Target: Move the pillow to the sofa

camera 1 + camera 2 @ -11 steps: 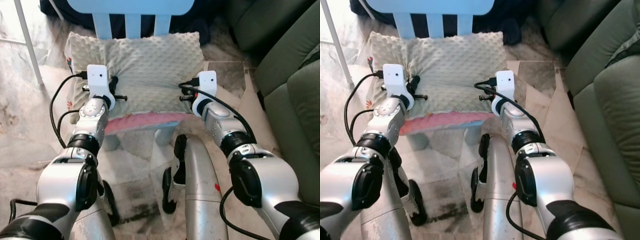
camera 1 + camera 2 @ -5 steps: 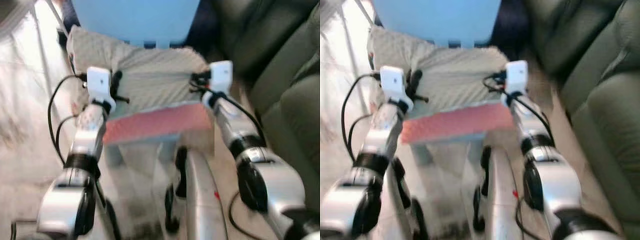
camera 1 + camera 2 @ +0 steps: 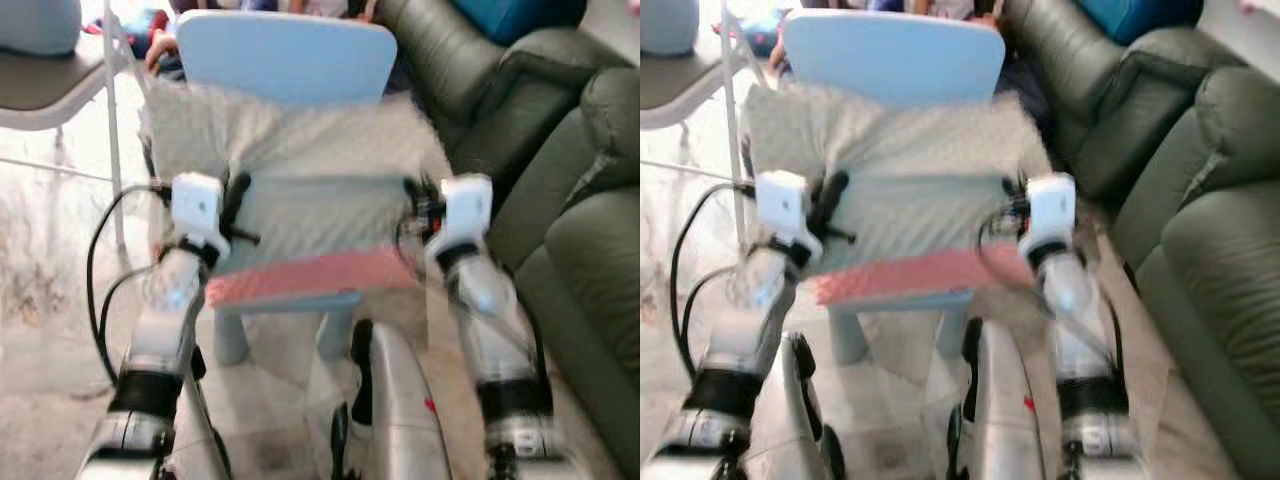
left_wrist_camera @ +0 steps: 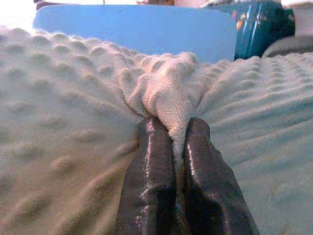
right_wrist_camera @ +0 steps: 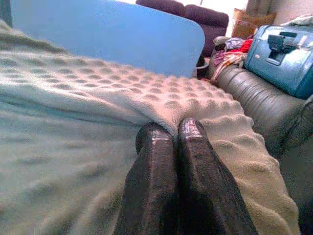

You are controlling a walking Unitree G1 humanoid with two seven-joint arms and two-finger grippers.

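Observation:
The pillow (image 3: 305,170) is pale and bumpy with a pink underside edge (image 3: 310,277). It sits over the seat of a light blue chair (image 3: 285,55), and its rear edge reaches the backrest. My left gripper (image 3: 236,205) is shut on a pinched fold at the pillow's left side, seen close in the left wrist view (image 4: 174,134). At the right side my right gripper (image 3: 412,207) is shut on the fabric, with its fingers pressed together (image 5: 175,131). The dark green sofa (image 3: 570,210) stands just to the right. The head views are blurred.
A grey chair seat (image 3: 40,80) on thin white legs (image 3: 110,140) stands at the left. A blue case (image 5: 283,51) rests on the sofa behind the chair. Pale marble floor (image 3: 50,300) lies left of the chair, and my own legs (image 3: 395,400) are below.
The whole view has tilted up and blurred, so the camera moved. Both grippers keep their hold. The pillow now hides the chair's back slats and looks raised at the rear.

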